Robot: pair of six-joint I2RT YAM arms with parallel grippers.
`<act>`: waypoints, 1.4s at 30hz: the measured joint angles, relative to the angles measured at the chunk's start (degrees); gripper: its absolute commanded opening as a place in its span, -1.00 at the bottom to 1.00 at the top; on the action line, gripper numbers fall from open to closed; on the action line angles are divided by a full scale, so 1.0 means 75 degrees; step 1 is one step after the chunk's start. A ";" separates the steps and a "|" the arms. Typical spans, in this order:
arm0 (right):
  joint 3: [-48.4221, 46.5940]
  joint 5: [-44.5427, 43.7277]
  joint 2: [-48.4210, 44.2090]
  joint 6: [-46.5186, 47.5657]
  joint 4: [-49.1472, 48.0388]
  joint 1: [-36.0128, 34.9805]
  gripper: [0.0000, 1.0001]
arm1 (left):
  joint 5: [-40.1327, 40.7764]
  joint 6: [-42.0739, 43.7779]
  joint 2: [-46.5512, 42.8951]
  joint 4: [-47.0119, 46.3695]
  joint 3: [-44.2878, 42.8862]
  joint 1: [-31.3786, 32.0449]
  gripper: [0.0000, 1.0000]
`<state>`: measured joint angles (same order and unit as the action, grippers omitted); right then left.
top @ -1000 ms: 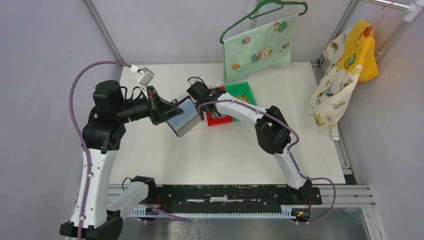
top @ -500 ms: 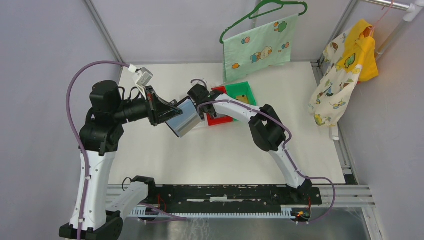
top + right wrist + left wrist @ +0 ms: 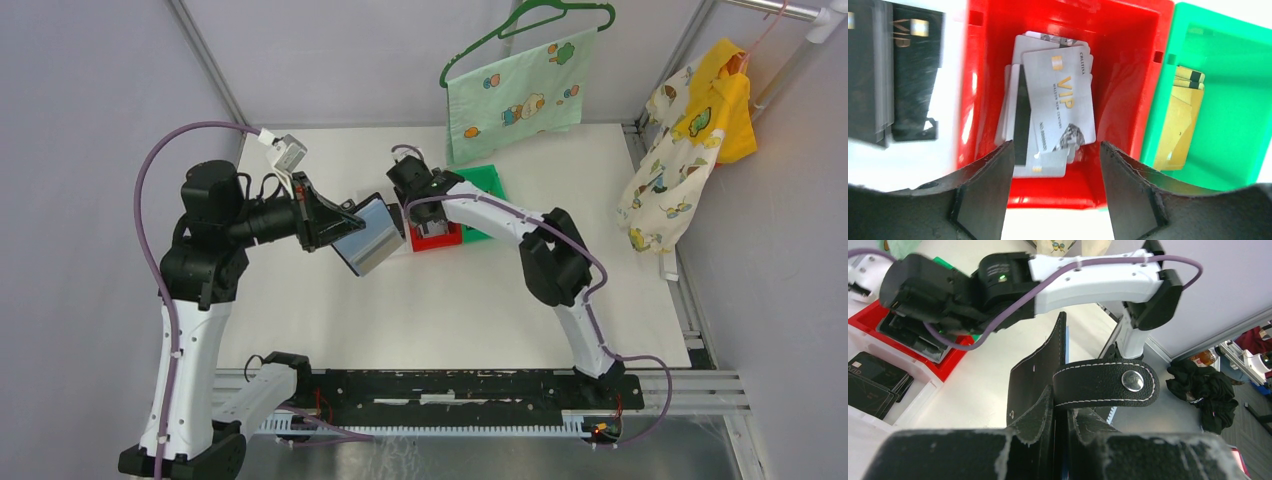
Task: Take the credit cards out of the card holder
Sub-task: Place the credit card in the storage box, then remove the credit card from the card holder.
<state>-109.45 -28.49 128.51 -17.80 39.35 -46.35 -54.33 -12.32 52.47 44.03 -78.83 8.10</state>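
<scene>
My left gripper (image 3: 343,224) is clamped on one edge of the card holder (image 3: 368,236), holding it open in the air just left of the red bin (image 3: 1133,75). My right gripper (image 3: 1057,170) hangs over that bin, fingers wide with nothing between them, and the whitish-grey cards (image 3: 1060,100) are heaped below (the tan-gold cards (image 3: 1178,125) lie in the green bin (image 3: 1228,100) to the right). With so narrow a hold, tugging a tight card could twist the holder loose. I cannot tell whether any card remains inside: my left wrist view shows only the black outside and the snap tab (image 3: 1105,383).
</scene>
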 measured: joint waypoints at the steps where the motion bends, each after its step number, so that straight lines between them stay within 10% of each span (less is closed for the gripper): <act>1: 0.0166 0.0207 -0.0245 -0.0009 -0.0085 0.0003 0.46 | 0.0000 0.0000 0.0006 0.0000 0.0000 0.0000 -0.96; 24: 0.5802 0.9530 -0.7385 0.0530 -0.5689 0.1113 0.96 | -0.1649 0.2643 0.0560 0.2384 0.0140 0.0000 -0.96; 42: 0.5697 1.0570 -0.6601 0.0915 -0.6225 -0.0857 0.63 | -0.2055 0.3424 0.0813 0.3153 0.0047 0.0000 -0.97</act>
<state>-66.72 50.78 79.00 -10.94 -7.33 -52.77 -69.73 13.37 58.57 67.68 -78.48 8.10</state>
